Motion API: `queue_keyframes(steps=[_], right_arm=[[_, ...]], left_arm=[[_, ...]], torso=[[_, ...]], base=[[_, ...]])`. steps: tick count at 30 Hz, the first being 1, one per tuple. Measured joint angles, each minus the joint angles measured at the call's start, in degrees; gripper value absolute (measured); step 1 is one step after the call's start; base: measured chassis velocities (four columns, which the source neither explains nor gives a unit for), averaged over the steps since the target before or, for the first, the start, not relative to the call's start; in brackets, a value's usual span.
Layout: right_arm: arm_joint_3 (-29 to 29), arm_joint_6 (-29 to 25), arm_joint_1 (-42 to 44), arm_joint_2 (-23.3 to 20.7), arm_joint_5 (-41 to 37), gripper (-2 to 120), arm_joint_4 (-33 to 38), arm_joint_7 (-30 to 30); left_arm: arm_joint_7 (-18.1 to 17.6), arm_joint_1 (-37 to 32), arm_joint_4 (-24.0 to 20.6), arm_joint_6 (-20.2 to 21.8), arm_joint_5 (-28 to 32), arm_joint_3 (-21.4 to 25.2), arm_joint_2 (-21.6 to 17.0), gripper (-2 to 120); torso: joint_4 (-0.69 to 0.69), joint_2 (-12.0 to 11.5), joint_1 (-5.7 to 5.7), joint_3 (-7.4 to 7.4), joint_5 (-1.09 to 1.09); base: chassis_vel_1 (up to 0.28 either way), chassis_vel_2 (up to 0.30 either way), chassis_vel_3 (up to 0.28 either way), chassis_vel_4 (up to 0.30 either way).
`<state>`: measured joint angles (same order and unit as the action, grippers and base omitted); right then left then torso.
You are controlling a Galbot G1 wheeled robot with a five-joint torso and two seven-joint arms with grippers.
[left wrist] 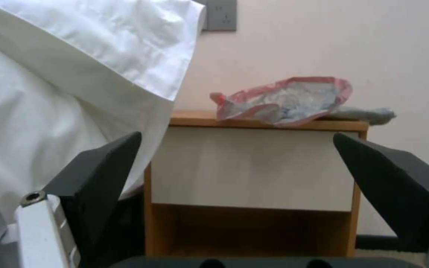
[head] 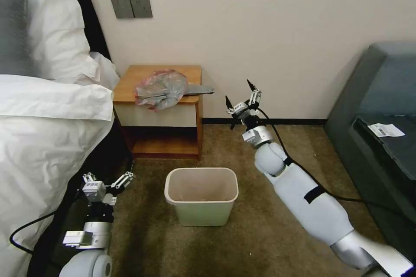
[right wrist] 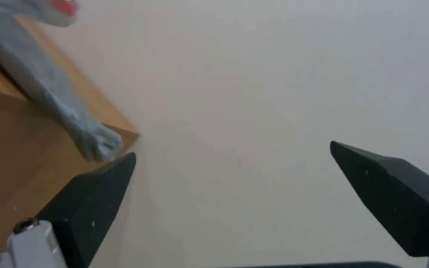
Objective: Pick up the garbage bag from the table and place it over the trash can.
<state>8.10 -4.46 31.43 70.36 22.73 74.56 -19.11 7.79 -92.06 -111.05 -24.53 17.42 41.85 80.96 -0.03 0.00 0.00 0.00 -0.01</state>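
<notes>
Starting at our left, the bed (head: 39,138) fills that side, its white sheet hanging down beside our left tool (head: 108,181). That tool sits well above the floor, close to the bed's edge, its fingers spread wide and holding nothing. From its wrist view we look up between the dark fingertips (left wrist: 100,171) at the front of the surface (left wrist: 254,167).

Next comes the surface (head: 130,82) itself, against the wall beside the bed. The bag (head: 162,88) lies crumpled on its top, toward the front and right, with a little hanging over the front edge. Its pinkish rim bunches on the left; a twisted grey tail (head: 199,91) runs off to the right and pokes past the right edge. So the bag's long axis runs left to right along the top.

The bin (head: 201,197) stands on the carpet in front of the surface and a little to its right, mouth open and unlined.

Further right, our right tool (head: 242,97) is raised to about the height of the top, just off its right side. Its fingers are wide apart and empty, touching nothing. In its wrist view the tail's end (right wrist: 93,139) lies just beside one fingertip (right wrist: 95,193).

We judge the right arm much the nearer: the bag lies to that tool's left, tail end first.
</notes>
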Motion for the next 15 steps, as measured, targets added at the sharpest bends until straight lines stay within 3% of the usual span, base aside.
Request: queue_keyframes(steps=[2,11,15], right_arm=[[4.1,0.5,-5.0,2.0,1.4,100,-5.4,0.5],[5.5,0.6,-6.5,2.5,1.5,100,-7.1,0.9],[9.7,0.6,-10.6,3.0,-3.7,100,-9.9,3.3]], left_arm=[[-0.1,0.1,0.0,0.0,-0.2,-0.1,0.4,97],[-0.2,0.2,0.2,-0.2,-0.5,-0.1,1.0,97],[-0.2,0.1,0.3,-0.3,-0.5,-0.1,1.1,97]], torso=[[0.10,0.0,0.00,0.01,0.00],[-0.01,0.0,0.00,0.00,0.01],[0.02,0.0,0.00,0.01,0.01]], base=[[0.000,0.000,0.000,0.000],[0.000,0.000,0.000,0.000],[0.000,0.000,0.000,0.000]])
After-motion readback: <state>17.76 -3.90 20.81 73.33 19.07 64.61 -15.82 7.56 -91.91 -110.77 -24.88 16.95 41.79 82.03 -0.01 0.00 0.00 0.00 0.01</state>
